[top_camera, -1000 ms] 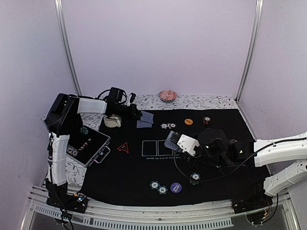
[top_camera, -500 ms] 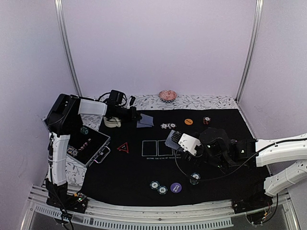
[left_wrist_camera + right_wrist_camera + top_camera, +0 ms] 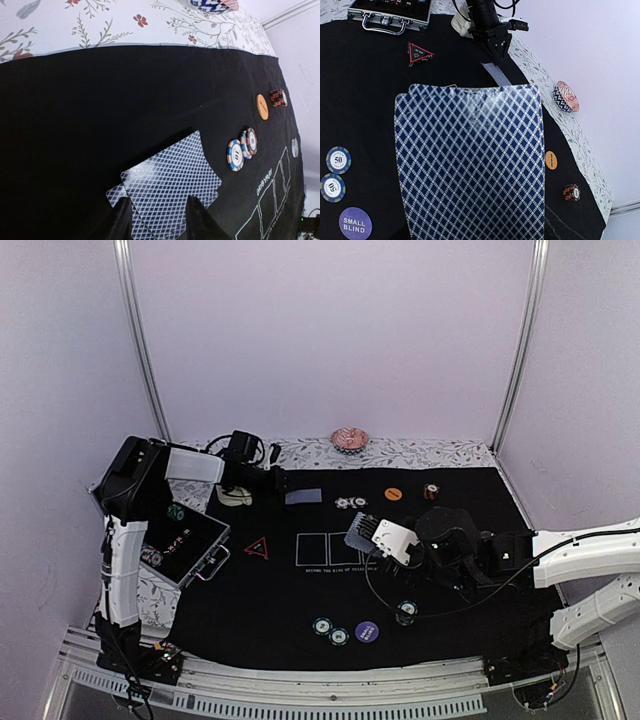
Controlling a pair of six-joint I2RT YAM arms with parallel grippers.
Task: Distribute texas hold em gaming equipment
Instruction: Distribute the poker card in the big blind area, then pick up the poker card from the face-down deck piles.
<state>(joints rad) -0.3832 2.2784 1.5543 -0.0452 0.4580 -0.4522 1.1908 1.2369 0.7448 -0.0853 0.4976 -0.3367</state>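
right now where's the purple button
In the top view the purple button lies near the front edge of the mat, between two chips on its left and one chip on its right.

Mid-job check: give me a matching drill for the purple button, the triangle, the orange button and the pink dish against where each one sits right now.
Things:
1. purple button
2. triangle
3. orange button
4. pink dish

Places, as seen from the top camera:
a. on the flowered cloth beyond the black mat
b. near edge of the mat, just right of two chips
c. on the mat, just right of the open case
d. far side of the mat, left of a small chip stack

Pairs: 1-b, 2-c, 3-d, 4-a
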